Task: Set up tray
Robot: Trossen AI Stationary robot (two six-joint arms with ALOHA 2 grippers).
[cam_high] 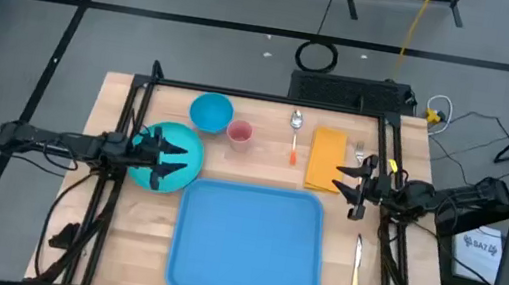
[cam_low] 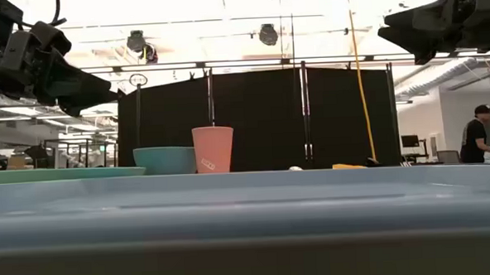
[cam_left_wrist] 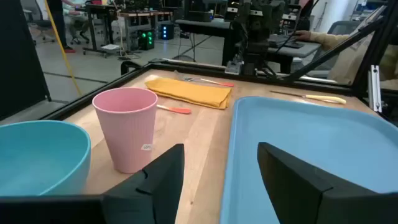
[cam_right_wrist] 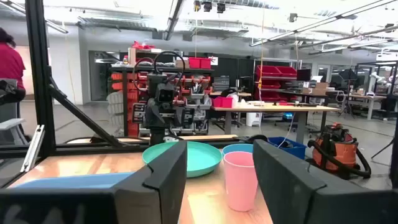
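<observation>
The light-blue tray (cam_high: 250,243) lies flat on the wooden table at the near middle. My left gripper (cam_high: 174,161) hangs open above the round teal plate (cam_high: 144,172) at the tray's far left corner, with nothing between its fingers (cam_left_wrist: 161,180). My right gripper (cam_high: 345,188) hangs open, also with nothing between its fingers, beside the near end of the yellow napkin (cam_high: 326,158), right of the tray's far corner. In the low view both grippers (cam_low: 102,90) (cam_low: 390,33) are well above the table.
A blue bowl (cam_high: 210,112) and a pink cup (cam_high: 240,133) stand beyond the tray. A spoon (cam_high: 296,120) with an orange handle lies left of the napkin. A knife (cam_high: 355,269) lies right of the tray. A black frame rims the table.
</observation>
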